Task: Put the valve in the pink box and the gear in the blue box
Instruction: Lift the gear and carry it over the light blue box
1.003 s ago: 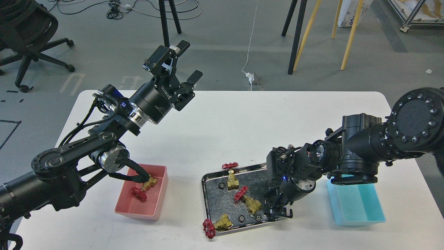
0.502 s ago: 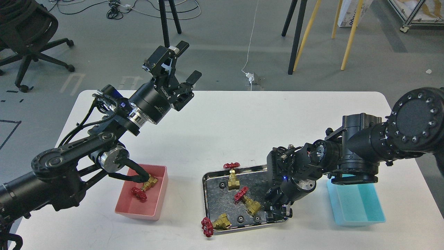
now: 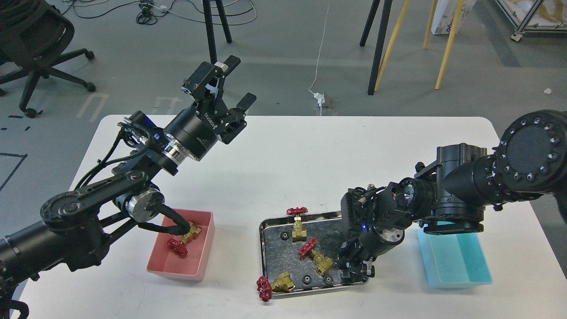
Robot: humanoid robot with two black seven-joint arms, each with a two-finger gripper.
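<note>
One valve (image 3: 184,237) lies inside the pink box (image 3: 204,254) at the front left. Three more valves (image 3: 316,257) lie in the metal tray (image 3: 274,257), one hanging over its front left corner (image 3: 270,285). Small black gears (image 3: 305,279) lie on the tray, one close to my right gripper (image 3: 355,270). That gripper points down into the tray's right front corner; its fingers are dark and cannot be told apart. My left gripper (image 3: 239,80) is open and empty, raised high over the table's back left. The blue box (image 3: 460,270) stands empty at the front right.
The right forearm and wrist hang over the tray's right side and the blue box's far left corner. My left arm's elbow and cable cross the pink box's back left corner. Tripod legs and an office chair stand on the floor beyond the table.
The tray has turned and slid slightly under my right gripper, and its valves shifted with it. My left gripper has sunk a little.
</note>
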